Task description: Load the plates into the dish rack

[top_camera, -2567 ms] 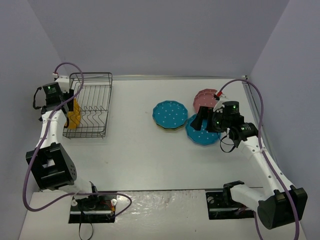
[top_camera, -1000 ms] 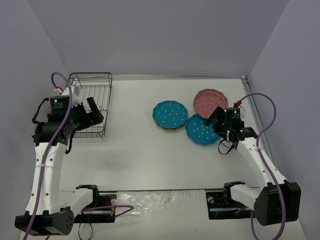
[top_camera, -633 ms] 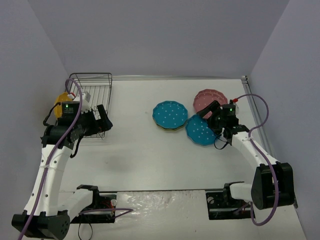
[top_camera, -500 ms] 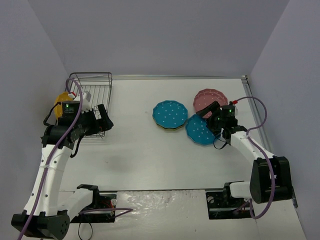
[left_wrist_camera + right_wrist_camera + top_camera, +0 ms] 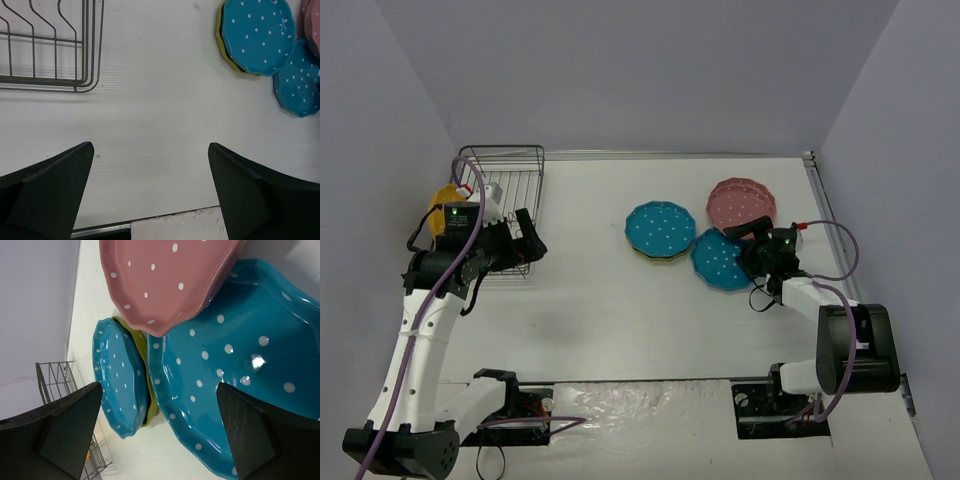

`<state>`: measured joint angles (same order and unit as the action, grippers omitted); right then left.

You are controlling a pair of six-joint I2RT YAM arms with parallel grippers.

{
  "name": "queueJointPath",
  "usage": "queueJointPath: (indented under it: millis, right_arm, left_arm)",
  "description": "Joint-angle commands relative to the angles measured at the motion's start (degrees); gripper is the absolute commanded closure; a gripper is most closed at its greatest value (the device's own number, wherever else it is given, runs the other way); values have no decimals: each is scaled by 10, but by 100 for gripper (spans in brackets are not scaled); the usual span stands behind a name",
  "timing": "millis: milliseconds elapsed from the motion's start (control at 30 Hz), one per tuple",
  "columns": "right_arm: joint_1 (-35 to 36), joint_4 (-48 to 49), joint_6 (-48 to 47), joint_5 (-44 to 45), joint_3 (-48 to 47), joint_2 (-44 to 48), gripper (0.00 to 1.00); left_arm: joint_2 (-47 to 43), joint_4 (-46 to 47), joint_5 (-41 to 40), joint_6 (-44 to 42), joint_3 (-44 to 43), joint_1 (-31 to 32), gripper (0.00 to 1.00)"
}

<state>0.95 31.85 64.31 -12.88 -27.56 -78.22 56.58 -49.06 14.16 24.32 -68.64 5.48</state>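
Teal with white dots, the middle teal plate [image 5: 660, 229] lies flat near the centre of the top view. It is stacked on an olive-yellow plate [image 5: 223, 37] whose rim peeks out along its left and lower edge. Just to its lower right we see the lower teal plate [image 5: 722, 260]. The pink plate [image 5: 740, 203] sits above that one, and we cannot tell whether their rims touch or overlap. All of these rest on the white worktop [image 5: 610, 300], well apart from the dish rack [image 5: 510, 180], the dark wire basket in the upper left of the frame. In the left wrist view the rack's near corner and upright prongs fill the upper left. An orange-yellow plate [image 5: 442, 195] shows partly behind the left arm [image 5: 420, 320] at the rack's left side; we cannot tell whether it stands inside the wires or beside them. The right tool [image 5: 748, 240] hangs low at the right rim of the lower teal plate, fingers spread wide, and its wrist view shows nothing pinched between them. The left tool [image 5: 150, 150] hovers over bare worktop just off the rack's lower right corner. Its fingers are likewise spread with nothing in the gap, and they point toward the plates.
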Motion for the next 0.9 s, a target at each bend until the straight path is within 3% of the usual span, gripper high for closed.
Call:
queueJointPath:
  millis: [0, 400, 867]
  right_arm:
    - [-7, 136, 33, 23, 16, -27, 5]
    - [-7, 337, 80, 36, 43, -140, 8]
    - [-7, 471, 148, 97, 57, -230, 13]
  left_arm:
    - [-6, 24, 5, -1, -30, 1, 3]
    - [-11, 17, -1, -3, -29, 1, 3]
    - [-17, 13, -12, -3, -30, 1, 3]
